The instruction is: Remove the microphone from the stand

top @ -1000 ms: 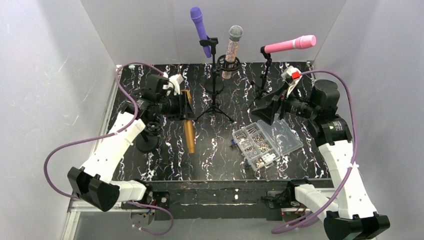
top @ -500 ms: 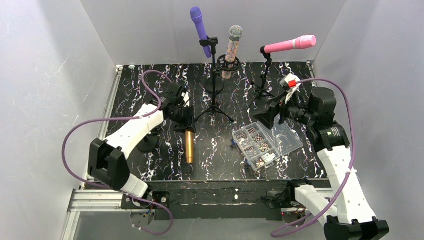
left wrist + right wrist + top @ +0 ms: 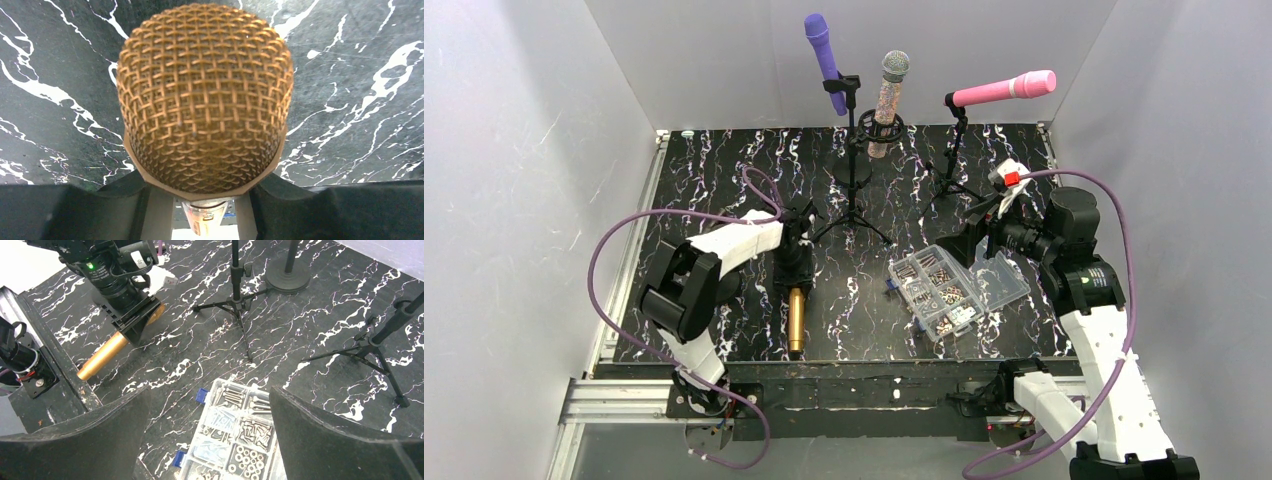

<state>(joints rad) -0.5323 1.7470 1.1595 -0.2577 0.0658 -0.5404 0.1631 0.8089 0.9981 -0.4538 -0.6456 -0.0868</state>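
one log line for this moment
left claw: shut on gold mic | right claw: open, pointed at box | gold mic: off stand

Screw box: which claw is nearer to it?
Right. The right claw hangs open over the far edge of the screw box; the left claw sits to its left, gripping the gold microphone.

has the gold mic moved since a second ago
Yes. The gold microphone, in the left gripper, came toward the near table edge, away from the tripod stand.
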